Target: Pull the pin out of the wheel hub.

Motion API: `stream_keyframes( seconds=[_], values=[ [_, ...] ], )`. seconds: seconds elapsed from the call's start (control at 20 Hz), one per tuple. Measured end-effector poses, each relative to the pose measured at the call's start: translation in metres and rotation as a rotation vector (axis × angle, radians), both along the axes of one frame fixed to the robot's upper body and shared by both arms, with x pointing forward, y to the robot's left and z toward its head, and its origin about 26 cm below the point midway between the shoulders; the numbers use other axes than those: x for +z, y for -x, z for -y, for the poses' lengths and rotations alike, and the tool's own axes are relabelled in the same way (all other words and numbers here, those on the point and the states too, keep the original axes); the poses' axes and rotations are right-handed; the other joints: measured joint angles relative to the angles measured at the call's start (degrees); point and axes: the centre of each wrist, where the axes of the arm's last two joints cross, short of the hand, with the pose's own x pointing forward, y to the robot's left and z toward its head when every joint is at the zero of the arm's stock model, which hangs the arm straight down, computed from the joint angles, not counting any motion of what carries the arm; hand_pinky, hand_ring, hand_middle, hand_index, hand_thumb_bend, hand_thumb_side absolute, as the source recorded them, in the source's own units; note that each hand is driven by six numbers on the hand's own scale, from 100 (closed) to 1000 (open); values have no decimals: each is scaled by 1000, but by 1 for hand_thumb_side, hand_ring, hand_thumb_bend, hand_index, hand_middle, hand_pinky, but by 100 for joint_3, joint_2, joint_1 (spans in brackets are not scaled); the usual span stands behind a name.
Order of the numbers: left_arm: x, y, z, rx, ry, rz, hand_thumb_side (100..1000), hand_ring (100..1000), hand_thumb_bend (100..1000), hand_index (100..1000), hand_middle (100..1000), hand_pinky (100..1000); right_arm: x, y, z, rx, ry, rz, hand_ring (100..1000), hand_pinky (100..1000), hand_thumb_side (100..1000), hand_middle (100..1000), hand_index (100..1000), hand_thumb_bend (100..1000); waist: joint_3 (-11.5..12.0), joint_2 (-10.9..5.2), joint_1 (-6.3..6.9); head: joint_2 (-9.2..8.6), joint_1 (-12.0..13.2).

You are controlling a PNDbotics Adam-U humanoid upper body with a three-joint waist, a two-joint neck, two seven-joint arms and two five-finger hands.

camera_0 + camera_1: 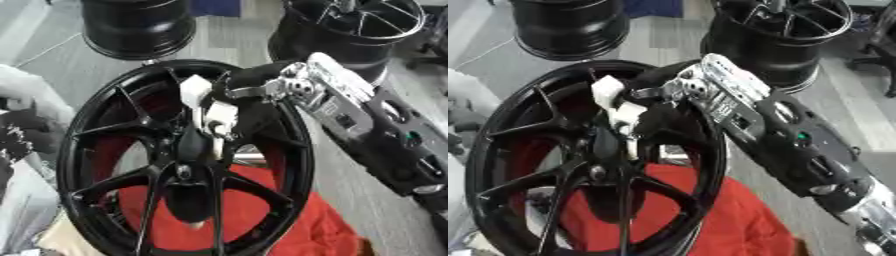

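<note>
A black spoked wheel (188,165) lies face up in the centre of the view, its open face toward the camera. A red cloth (289,215) lies beneath and behind its lower half and shows through the gaps between the spokes.

The right arm (798,145) enters from the right side and reaches across the wheel's upper rim. The right hand (219,107) sits inside the rim, just above the hub (188,172) where the spokes meet. Its white finger segments point down toward the hub, and the dark part of the hand curls around them. Whether the fingers close on anything cannot be determined: the area below the fingertips is dark and indistinct.

The pin itself cannot be made out. A small pale spot (194,225) shows low on the hub's lower spoke; its nature is not clear.

The left hand does not appear in either view. At the left edge, a white shape (26,95) lies beside the wheel.

Two more black wheels (140,27) (350,30) stand on the grey floor (232,45) beyond the first, well apart from it.
</note>
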Motion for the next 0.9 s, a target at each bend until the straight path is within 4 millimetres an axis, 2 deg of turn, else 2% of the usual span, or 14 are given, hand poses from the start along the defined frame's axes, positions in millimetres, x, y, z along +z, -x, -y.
stream_keyframes(
  seconds=[0.2,0.55,0.7,0.75,0.85,0.9],
  values=[
    [0,0,0,0,0,0,880,606,100,788,671,580,-1,0,-1,8,5,0,738,676,678,810,916,100,0,0,2,0,-2],
    [0,0,0,0,0,0,880,607,100,788,672,580,-2,1,-2,17,8,0,589,525,462,730,849,100,0,0,13,0,-5],
    [0,0,0,-1,0,0,880,607,100,788,672,580,-2,1,-3,22,2,-2,534,458,344,678,801,100,8,0,14,0,-5],
    [0,0,0,-1,0,0,881,607,100,788,672,580,-2,2,-3,24,-3,-3,498,410,255,627,739,100,10,0,14,0,-6],
    [0,0,0,-1,0,0,882,607,100,788,672,581,-2,2,-5,29,-18,-5,456,354,242,573,667,100,14,1,13,0,-9],
    [0,0,0,-1,0,0,882,607,100,788,672,581,-2,2,-5,29,-26,-4,456,354,242,573,667,100,14,2,13,0,-10]
  ],
)
